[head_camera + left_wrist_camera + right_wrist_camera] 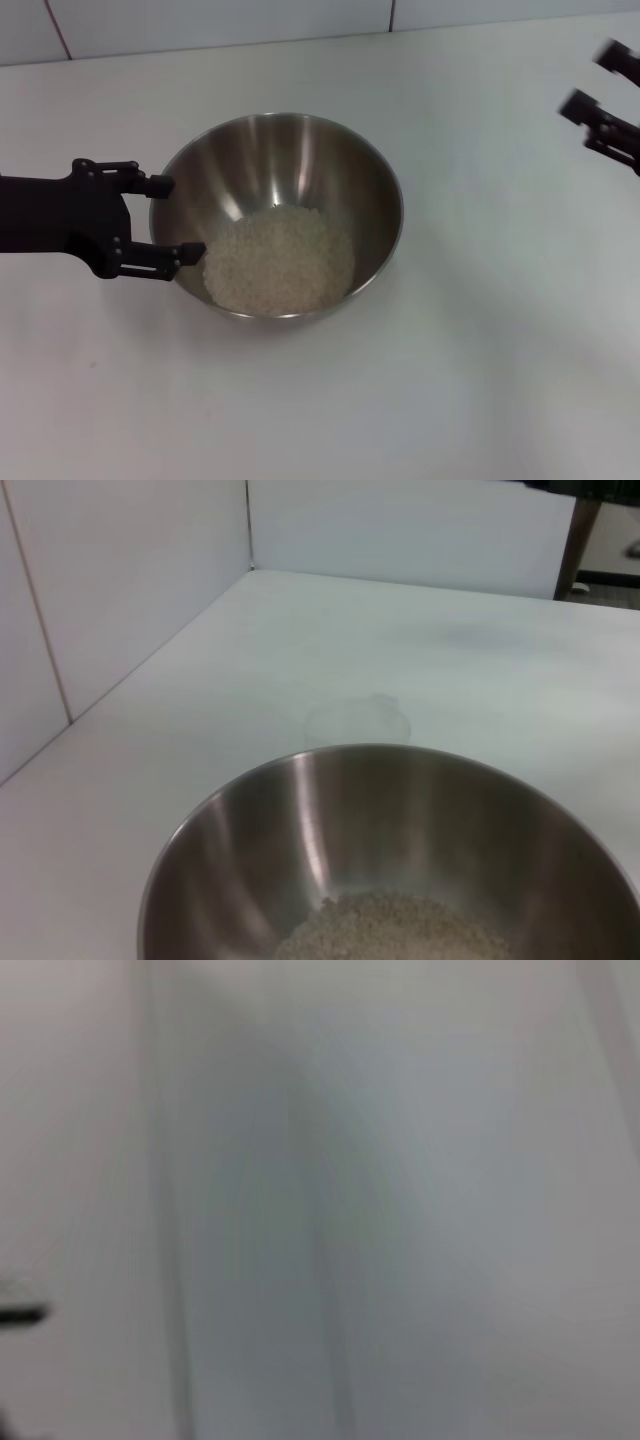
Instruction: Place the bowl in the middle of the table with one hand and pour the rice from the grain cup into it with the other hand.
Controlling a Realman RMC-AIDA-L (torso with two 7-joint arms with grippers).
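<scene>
The steel bowl (377, 190) stands near the middle of the white table (480, 380) and holds a pale heap of rice (280, 262). My left gripper (176, 217) is open at the bowl's left side, with both fingertips over its left rim. The left wrist view shows the bowl (330, 820) with rice (395, 930) close up. Beyond it, a faint clear shape that looks like the grain cup (357, 723) stands on the table. I cannot make the cup out in the head view. My right gripper (598, 82) is open and empty, raised at the far right edge.
A white wall with seams (200, 25) runs along the table's back edge. The left wrist view shows white side panels (120, 590) meeting at a corner. The right wrist view shows only a blurred pale surface.
</scene>
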